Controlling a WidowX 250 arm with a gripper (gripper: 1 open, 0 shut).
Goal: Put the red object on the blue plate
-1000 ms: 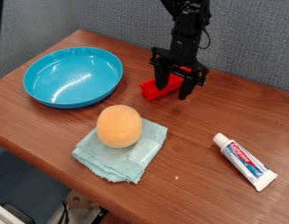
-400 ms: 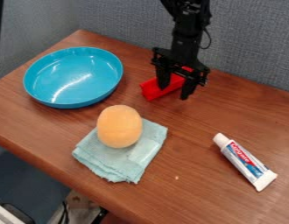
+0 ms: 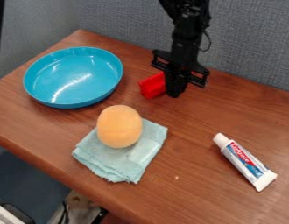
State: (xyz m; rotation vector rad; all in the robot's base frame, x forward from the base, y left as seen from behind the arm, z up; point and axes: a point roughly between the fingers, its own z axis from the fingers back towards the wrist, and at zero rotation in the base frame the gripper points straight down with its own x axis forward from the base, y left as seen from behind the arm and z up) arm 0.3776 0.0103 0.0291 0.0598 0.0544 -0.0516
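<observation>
The end effector (image 3: 178,87) is pinching the red object (image 3: 155,85), at 3 o'clock from the blue plate (image 3: 72,75).

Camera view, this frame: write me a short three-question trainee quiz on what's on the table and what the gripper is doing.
1. True or false: the red object already lies in the blue plate.
2. What does the orange ball rest on?
A. the bare table
B. the teal cloth
C. the plate
3. Fill in: the gripper is ____ on the red object.

Key
1. False: it sits on the table, right of the plate.
2. B.
3. Shut: the fingers are drawn together at the block's right end. The toothpaste tube lies untouched near the right edge.
</observation>
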